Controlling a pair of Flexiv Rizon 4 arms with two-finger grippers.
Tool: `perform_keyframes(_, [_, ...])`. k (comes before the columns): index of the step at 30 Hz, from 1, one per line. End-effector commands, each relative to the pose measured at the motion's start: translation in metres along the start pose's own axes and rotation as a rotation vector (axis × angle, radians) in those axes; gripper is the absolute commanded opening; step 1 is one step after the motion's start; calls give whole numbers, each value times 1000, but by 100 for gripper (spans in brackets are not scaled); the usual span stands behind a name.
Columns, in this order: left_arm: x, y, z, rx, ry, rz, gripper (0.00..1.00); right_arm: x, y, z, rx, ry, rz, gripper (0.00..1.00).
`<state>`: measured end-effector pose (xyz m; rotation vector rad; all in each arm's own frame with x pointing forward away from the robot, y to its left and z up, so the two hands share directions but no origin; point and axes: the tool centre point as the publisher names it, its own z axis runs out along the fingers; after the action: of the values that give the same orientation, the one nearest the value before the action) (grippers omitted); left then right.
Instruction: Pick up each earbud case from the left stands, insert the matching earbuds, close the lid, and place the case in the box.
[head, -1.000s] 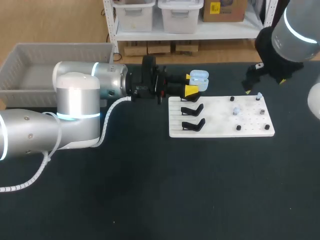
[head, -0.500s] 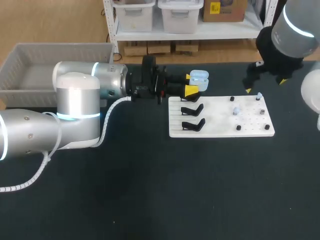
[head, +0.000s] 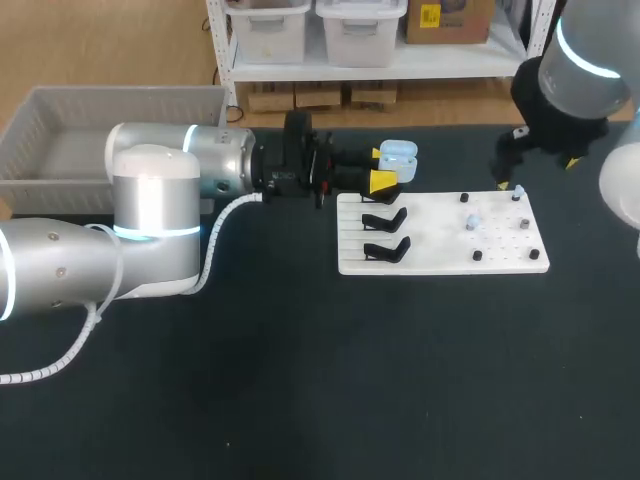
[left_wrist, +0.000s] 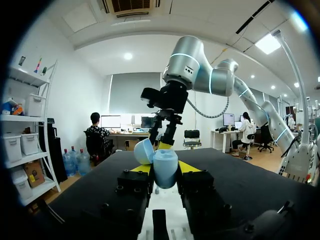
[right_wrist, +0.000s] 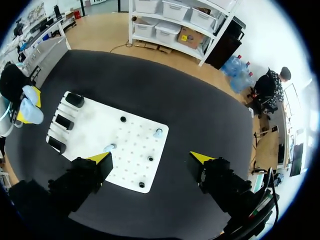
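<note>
My left gripper is shut on a light blue earbud case with its lid open, held just beyond the far left corner of the white board. In the left wrist view the case sits upright between the yellow tips of the left gripper. Two pale earbuds stand on pegs on the board. My right gripper hangs open above the board's far right corner. From the right wrist view, the right gripper is high over the board, and both earbuds show below it.
Black case stands line the board's left end, and all three are empty. Small black pegs dot its right half. A grey box sits at the far left of the table.
My right gripper has shifted slightly right and down toward the board's far right corner. The left arm and the case have stayed put.
</note>
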<state>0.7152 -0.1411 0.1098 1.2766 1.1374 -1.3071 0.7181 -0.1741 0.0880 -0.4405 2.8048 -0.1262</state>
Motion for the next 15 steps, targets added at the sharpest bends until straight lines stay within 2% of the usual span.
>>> perform_keyframes(1, [3,1,0,2,-6,-1,0,-14,3,14,36,66,-35,100])
perform_keyframes(8, [3,1,0,2,-6,-1,0,-18,6,33,81,146,-92,100])
perform_keyframes(15, [3,1,0,2,-6,-1,0,-19,2,47,103,175,-87,100])
